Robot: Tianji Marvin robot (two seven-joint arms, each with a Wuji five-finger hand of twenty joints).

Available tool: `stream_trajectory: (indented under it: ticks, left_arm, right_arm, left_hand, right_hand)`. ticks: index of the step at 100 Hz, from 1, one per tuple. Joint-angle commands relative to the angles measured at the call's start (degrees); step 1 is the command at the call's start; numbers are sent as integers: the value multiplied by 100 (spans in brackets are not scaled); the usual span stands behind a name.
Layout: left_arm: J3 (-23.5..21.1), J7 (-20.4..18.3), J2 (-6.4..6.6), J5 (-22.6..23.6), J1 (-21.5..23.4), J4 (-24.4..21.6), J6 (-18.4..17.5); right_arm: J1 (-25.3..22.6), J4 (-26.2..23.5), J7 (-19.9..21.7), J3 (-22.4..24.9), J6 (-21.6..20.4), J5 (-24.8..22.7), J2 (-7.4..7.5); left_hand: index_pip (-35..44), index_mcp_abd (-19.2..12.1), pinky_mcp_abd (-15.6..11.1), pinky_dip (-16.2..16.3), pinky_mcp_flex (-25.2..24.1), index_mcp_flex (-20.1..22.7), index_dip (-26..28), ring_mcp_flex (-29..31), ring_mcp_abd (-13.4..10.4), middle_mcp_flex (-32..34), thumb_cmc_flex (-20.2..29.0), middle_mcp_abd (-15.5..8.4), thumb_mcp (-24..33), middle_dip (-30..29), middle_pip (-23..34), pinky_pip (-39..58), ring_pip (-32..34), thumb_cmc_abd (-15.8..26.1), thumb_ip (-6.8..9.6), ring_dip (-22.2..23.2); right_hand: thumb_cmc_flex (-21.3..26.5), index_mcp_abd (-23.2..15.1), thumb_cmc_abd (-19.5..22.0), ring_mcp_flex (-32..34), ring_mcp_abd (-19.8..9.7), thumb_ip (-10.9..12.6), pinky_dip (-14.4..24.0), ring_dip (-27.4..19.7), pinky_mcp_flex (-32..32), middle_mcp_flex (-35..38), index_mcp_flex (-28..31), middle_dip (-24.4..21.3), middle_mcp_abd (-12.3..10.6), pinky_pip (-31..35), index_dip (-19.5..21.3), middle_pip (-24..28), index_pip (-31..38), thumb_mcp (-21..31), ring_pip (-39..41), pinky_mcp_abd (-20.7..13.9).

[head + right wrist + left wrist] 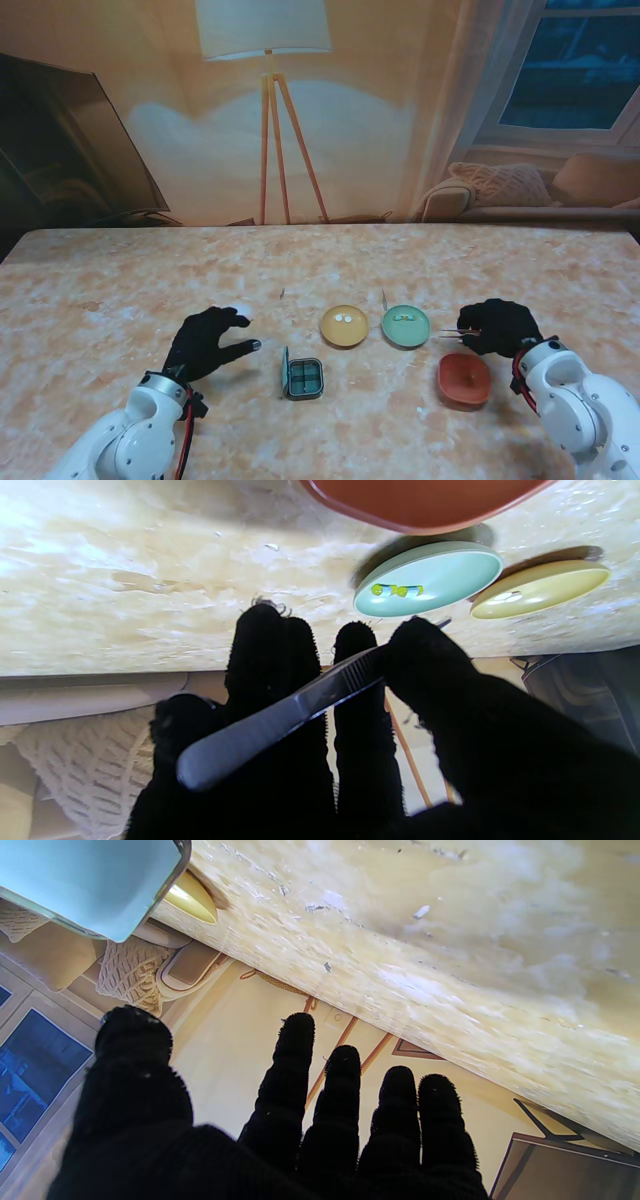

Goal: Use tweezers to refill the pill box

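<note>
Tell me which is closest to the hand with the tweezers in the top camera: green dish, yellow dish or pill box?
From the right hand:
1. Green dish, just to its left, by the tweezers' tips.
2. Yellow dish, farther left.
3. Pill box, farthest left and nearer to me.

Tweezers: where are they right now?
In the stand view the tweezers are on the right, shut in the right hand, tips pointing toward the green dish, with the red dish nearer to me.

table [120,280]: beige marble | dishes: yellow [343,326], mint green [405,326], red-orange [464,379] | gloves: black [205,342]
</note>
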Motion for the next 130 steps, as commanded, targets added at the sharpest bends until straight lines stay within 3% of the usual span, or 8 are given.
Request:
stream_trajectory:
  ticks: [1,49,103,130]
  left_arm:
    - [-35,-97,7,-16,-6,-75,28]
    - [-159,-194,21,7,34,-137,127]
    - [-189,-141,17,61,9,-42,236]
    - [-185,-75,9,110,9,-39,308]
  right_arm:
    - [144,55,187,-105,-54,-68,-15]
    - [1208,932,264,-1018,-194,-343,91]
    - [2113,1791,-66,-1848,-294,-653,168]
    - [2470,2212,-441,-2288,-181,-674,163]
  left_hand:
    - [-162,8,-192,98,-51,-73,-76,81,2,71,40,5,-79,50,-6,-5,-1,249,85,40]
    - [-637,121,-222,21,-115,-381,-243,-120,52,-158,11,89,-79,46,-141,-162,-67,243,89,11]
    - [-869,206,-305,-15,-238,-515,-280,-370,33,-397,22,134,-76,35,-188,-244,-96,249,93,-1]
    - [-998,243,-338,-45,-281,-582,-323,-482,16,-527,30,140,-71,15,-181,-297,-85,236,94,-2]
  right_hand:
    - [137,-141,21,78,472,-69,126,-32,145,216,196,-48,176,288,60,80,263,102,182,-1268]
    - [81,-106,-164,18,295,-63,100,-64,110,80,146,-76,111,149,32,13,26,338,134,-1380]
    - [27,-81,-352,-37,163,-40,89,-59,77,-58,107,-113,65,26,57,21,-226,577,114,-1514]
    - [53,-5,-341,-27,125,-23,112,-29,97,-103,104,-125,106,20,81,60,-328,596,167,-1620]
